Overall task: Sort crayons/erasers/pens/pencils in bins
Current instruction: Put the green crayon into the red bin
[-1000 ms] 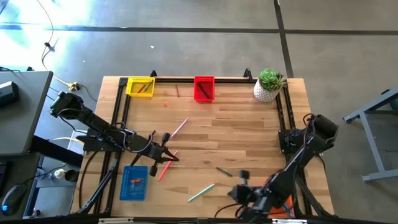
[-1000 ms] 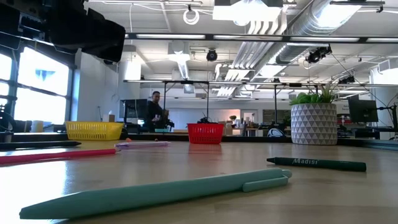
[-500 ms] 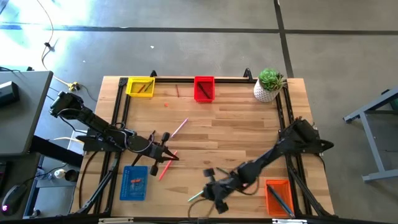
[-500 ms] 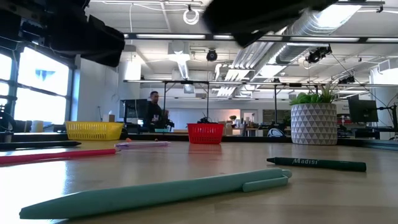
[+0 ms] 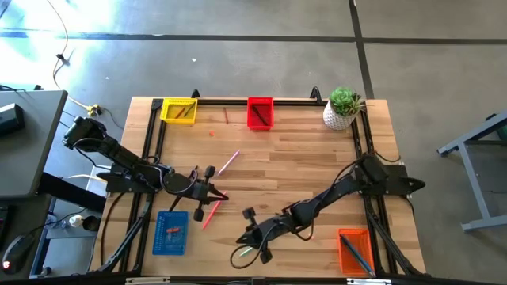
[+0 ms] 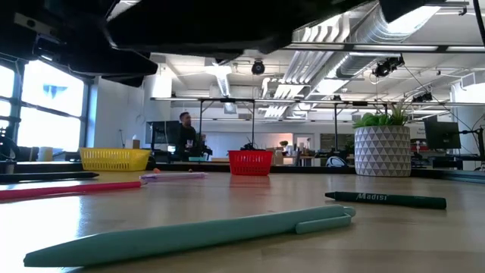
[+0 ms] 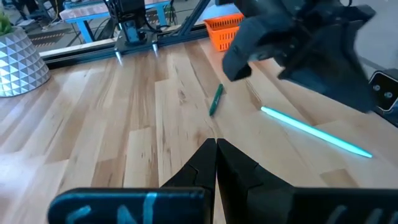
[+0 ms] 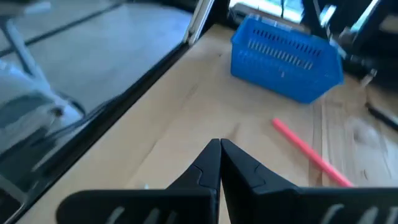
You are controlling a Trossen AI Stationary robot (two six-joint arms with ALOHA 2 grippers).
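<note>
Wooden table (image 5: 317, 158), teal pen (image 6: 189, 233) lengthwise.

Bright daylight washes the grey concrete floor (image 5: 71, 20) at the high view's upper left. In the low view, the tall windows (image 6: 38, 114) at left blow out white, while a dark blurred arm (image 6: 227, 26) shadows the top. The right wrist view is blurry; the blue mesh basket (image 8: 286, 59) looks soft.

Closed left tool (image 7: 216, 144) faces green marker (image 7: 216, 99), teal pen (image 7: 314, 131).

Yellow bin (image 5: 179, 109), red bin (image 5: 260, 112)
</note>
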